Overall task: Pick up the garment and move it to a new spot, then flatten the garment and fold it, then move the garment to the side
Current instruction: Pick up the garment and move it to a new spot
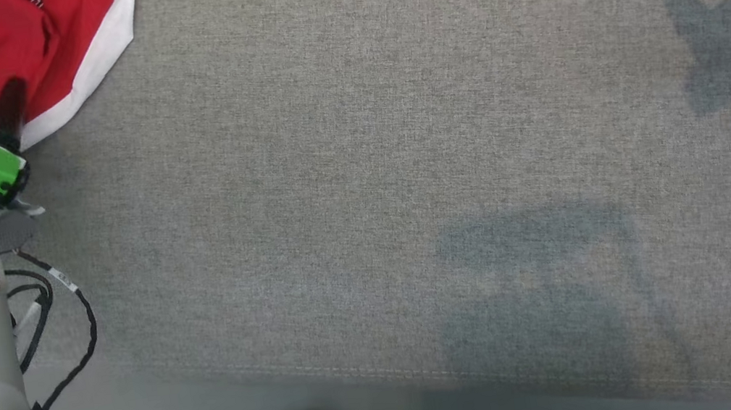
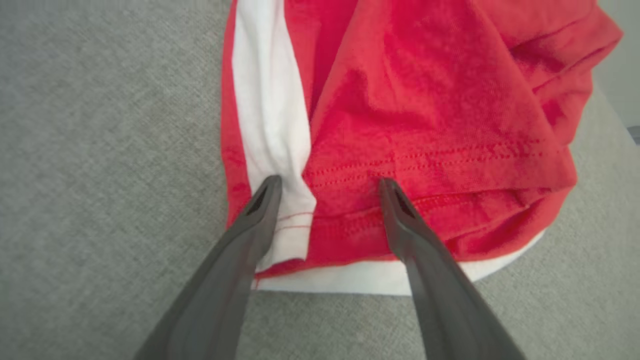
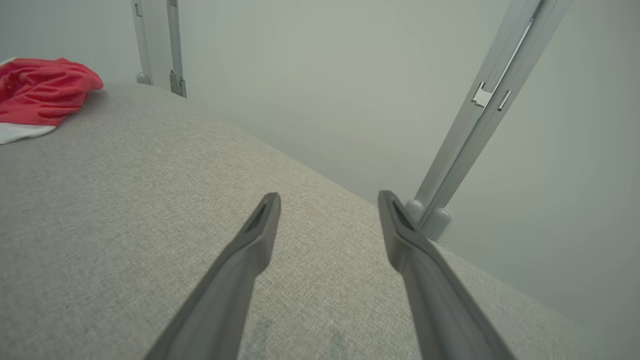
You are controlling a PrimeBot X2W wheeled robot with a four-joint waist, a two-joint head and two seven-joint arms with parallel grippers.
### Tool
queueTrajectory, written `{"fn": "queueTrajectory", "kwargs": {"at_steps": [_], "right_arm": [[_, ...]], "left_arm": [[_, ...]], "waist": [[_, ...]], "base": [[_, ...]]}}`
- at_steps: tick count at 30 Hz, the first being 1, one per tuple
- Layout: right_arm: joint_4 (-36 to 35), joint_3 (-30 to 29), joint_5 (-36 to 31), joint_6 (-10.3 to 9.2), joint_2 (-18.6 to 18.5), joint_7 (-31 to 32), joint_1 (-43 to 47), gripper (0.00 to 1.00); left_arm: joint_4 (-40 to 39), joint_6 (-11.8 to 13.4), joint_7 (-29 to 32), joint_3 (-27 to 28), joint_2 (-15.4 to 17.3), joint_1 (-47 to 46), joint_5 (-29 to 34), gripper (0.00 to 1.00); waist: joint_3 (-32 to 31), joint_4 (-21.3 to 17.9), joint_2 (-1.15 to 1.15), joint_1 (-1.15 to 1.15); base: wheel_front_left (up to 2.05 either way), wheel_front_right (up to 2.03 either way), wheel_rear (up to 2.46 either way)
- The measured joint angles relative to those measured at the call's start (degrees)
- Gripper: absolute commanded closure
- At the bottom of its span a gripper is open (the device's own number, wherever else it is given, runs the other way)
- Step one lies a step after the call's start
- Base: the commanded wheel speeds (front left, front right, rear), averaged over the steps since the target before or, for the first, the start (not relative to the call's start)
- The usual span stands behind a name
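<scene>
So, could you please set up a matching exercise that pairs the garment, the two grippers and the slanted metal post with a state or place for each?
Column one:
1. garment
2. left gripper
3. right gripper
4. metal post

Column two:
A. open, over the bare grey fabric surface
B. red with white trim, bunched up
C. pale, standing beyond the surface's far edge
D. open, fingertips at the garment's edge

Pairs: 1-B, 2-D, 3-A, 4-C.

The garment (image 1: 18, 47) lay at the far left of the work surface (image 1: 402, 155). The left gripper (image 2: 330, 187) was positioned over the garment's near hem. The right gripper (image 3: 329, 200) was positioned above the surface's far right, well apart from the garment, near an upright rail (image 3: 480, 115) behind the surface.
</scene>
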Motion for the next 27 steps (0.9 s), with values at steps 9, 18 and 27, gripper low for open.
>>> {"fn": "queueTrajectory", "kwargs": {"at_steps": [9,18,27], "right_arm": [[0.2,-0.9,0.0,-0.02,0.1,-0.1,0.2,0.00],[1.5,-1.3,0.1,-0.16,0.6,-0.9,2.3,0.00],[4.1,-1.3,0.9,-0.19,3.6,-3.2,5.1,0.00]], "left_arm": [[4.0,-0.6,-0.2,0.5,-0.3,-3.3,-0.5,1.00],[5.4,-5.3,-0.6,-1.4,-2.3,-4.5,-0.6,1.00],[3.0,-10.8,-2.8,-3.8,-8.1,-4.5,-1.5,1.00]], "waist": [[1.2,-0.3,0.00,0.00],[-0.7,0.3,0.00,0.00],[-4.4,0.6,0.00,0.00]], "base": [[0.00,0.00,0.00],[0.00,0.00,0.00],[0.00,0.00,0.00]]}}
